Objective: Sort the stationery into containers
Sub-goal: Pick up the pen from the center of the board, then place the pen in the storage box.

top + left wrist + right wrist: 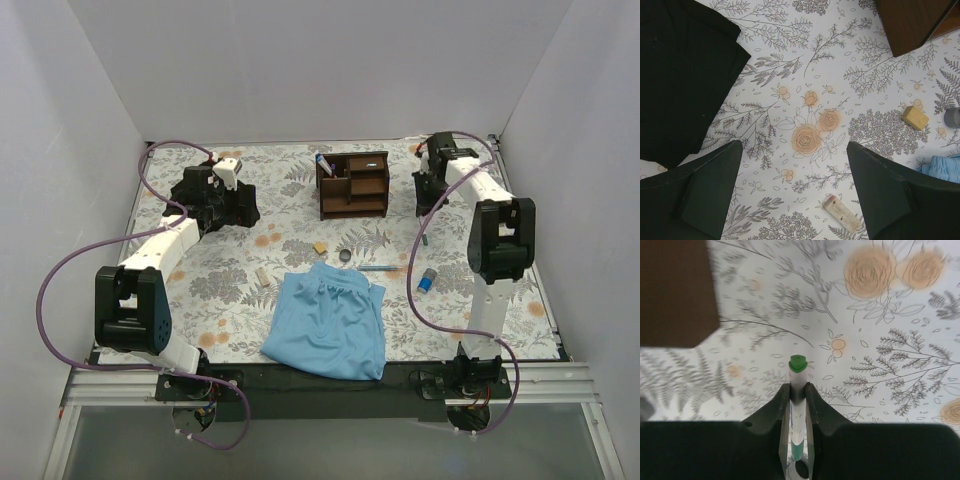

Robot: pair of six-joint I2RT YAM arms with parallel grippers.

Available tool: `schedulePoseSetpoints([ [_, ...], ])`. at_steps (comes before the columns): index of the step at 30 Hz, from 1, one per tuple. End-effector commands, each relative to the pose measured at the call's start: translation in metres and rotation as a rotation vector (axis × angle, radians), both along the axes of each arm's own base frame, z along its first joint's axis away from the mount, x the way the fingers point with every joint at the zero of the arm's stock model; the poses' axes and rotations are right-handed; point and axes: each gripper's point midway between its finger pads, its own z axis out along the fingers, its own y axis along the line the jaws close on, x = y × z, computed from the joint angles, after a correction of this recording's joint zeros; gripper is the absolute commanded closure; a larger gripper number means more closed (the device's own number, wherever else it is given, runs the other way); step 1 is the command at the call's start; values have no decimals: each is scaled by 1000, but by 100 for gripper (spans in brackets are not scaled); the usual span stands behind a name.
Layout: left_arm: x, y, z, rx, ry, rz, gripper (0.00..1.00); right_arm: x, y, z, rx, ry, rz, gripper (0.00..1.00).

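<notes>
The dark brown wooden organizer (352,185) stands at the back centre, with a blue-and-white item in its top left slot (323,162). My right gripper (798,387) is shut on a white pen with a green end (798,369) and is held above the mat, right of the organizer (675,290); in the top view it (432,192) is beside the organizer. My left gripper (794,147) is open and empty above the mat. A white eraser-like block (842,214) lies near its right finger. A tan block (915,117), a dark ring (345,255), a blue pen (375,268) and a blue-capped cylinder (427,281) lie on the mat.
A black cloth (680,75) lies at the left of my left gripper (232,200). A light blue cloth (330,320) is spread at the front centre. White walls enclose the floral mat (230,290) on three sides. Purple cables loop beside both arms.
</notes>
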Motion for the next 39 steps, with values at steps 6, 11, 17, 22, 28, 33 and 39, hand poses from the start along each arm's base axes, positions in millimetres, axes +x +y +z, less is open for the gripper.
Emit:
schedulePoseSetpoints([
  [6, 11, -7, 23, -26, -66, -31, 14, 39, 76, 205, 282, -614, 343, 99],
  [11, 17, -7, 25, -30, -59, -26, 14, 36, 141, 266, 359, -952, 570, 99],
  [17, 21, -3, 25, 7, -42, -24, 14, 45, 206, 278, 445, -1083, 687, 99],
  [22, 19, 2, 18, 38, -20, -15, 14, 64, 232, 286, 469, -1218, 703, 99],
  [28, 11, 3, 12, 55, 18, -26, 14, 69, 243, 280, 438, -1329, 755, 99],
  [33, 10, 2, 7, 65, 35, -32, 14, 80, 250, 267, 452, -1328, 726, 99],
  [39, 14, -1, 7, 76, 35, -35, 14, 87, 254, 247, 463, -1288, 713, 99],
])
